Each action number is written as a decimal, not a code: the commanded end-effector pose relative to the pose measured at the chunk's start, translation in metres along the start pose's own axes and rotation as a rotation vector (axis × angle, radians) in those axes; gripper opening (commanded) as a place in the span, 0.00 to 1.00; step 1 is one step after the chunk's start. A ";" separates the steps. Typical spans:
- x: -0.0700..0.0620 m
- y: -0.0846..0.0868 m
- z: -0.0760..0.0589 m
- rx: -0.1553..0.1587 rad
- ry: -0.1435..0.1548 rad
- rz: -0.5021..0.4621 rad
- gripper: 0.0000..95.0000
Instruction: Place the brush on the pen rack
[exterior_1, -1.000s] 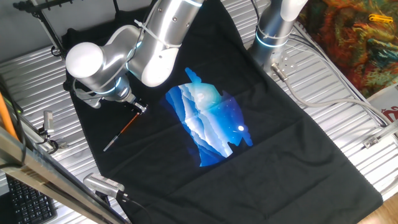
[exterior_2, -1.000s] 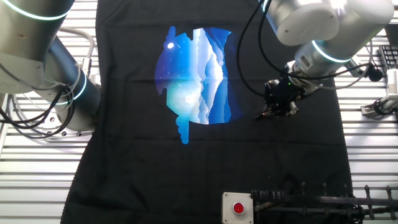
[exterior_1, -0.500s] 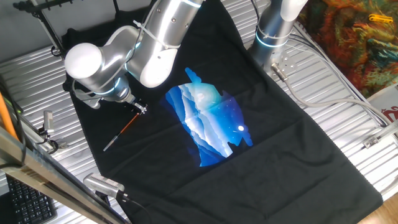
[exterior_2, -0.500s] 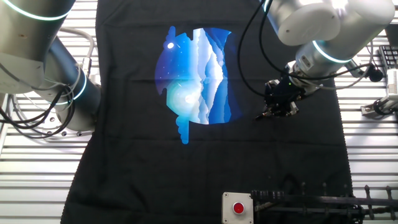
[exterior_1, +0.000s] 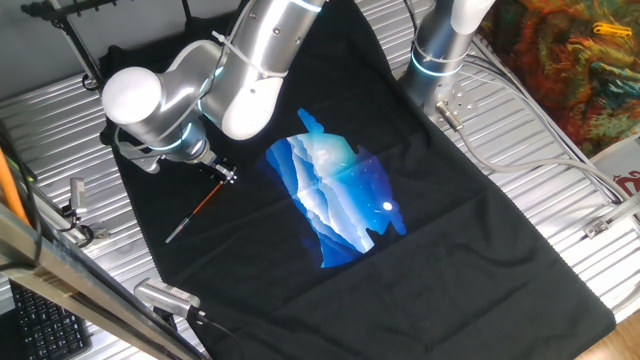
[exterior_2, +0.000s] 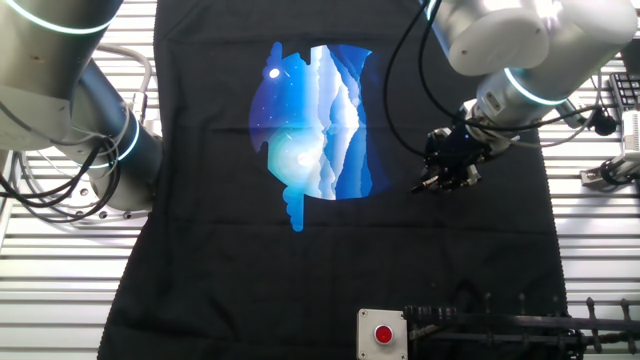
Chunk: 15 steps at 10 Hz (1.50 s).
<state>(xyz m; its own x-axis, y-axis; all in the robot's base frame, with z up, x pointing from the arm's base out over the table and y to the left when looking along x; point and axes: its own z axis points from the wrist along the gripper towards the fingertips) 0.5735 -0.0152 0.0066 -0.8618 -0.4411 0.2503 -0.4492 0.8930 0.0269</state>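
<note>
Pick-up step, by my reading. The brush (exterior_1: 197, 209) lies flat on the black cloth (exterior_1: 480, 250) that covers the surface, slanting, orange-red part uppermost, grey end pointing down toward the near cloth edge. My pincer (exterior_1: 226, 175) sits right at the brush's upper end, low to the cloth. From the other fixed view the pincer (exterior_2: 432, 184) is a dark cluster against dark cloth and the brush itself is hidden there. Whether the jaws have closed on the handle, I cannot tell; neither view shows the gap.

The pen rack (exterior_1: 70, 22) stands at the far corner, off the cloth, well apart from the brush. In the other view its black bar (exterior_2: 500, 322) runs along the bottom edge, just beside the grey box with the red button (exterior_2: 383, 334).

Next move, as I judge it: confirm grip, lift clear, carry toward the rack, keep the brush level so it can settle across the bar.
</note>
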 end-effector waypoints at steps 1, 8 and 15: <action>0.000 0.000 0.002 0.010 0.007 0.009 0.00; 0.000 0.001 0.001 0.039 0.014 0.018 0.00; 0.001 0.004 -0.008 0.048 0.036 0.020 0.00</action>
<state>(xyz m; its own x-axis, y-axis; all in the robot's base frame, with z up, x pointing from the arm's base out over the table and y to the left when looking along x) 0.5734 -0.0112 0.0148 -0.8618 -0.4194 0.2854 -0.4443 0.8955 -0.0257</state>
